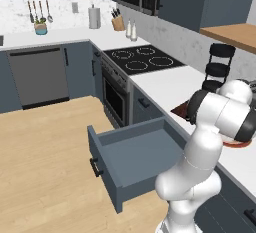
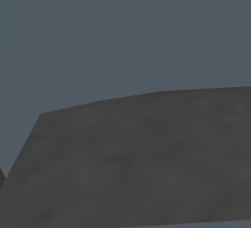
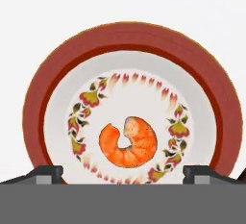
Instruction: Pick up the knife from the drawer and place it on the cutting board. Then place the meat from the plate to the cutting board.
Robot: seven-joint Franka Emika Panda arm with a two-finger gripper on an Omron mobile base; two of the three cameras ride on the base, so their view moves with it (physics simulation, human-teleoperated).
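The jaws stand wide apart and empty above the plate; the meat lies centred between them.

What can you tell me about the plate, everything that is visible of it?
The plate is round, with a broad reddish-brown rim edged in a thin yellowish line and a glossy white centre, so it looks ceramic. A painted ring of small red, yellow and dark green flowers runs around the centre. It lies flat on a white counter. The meat, a curled orange piece shaped like a shrimp, rests inside the flower ring. The end effector hovers over the plate with its fingers wide apart, touching nothing.
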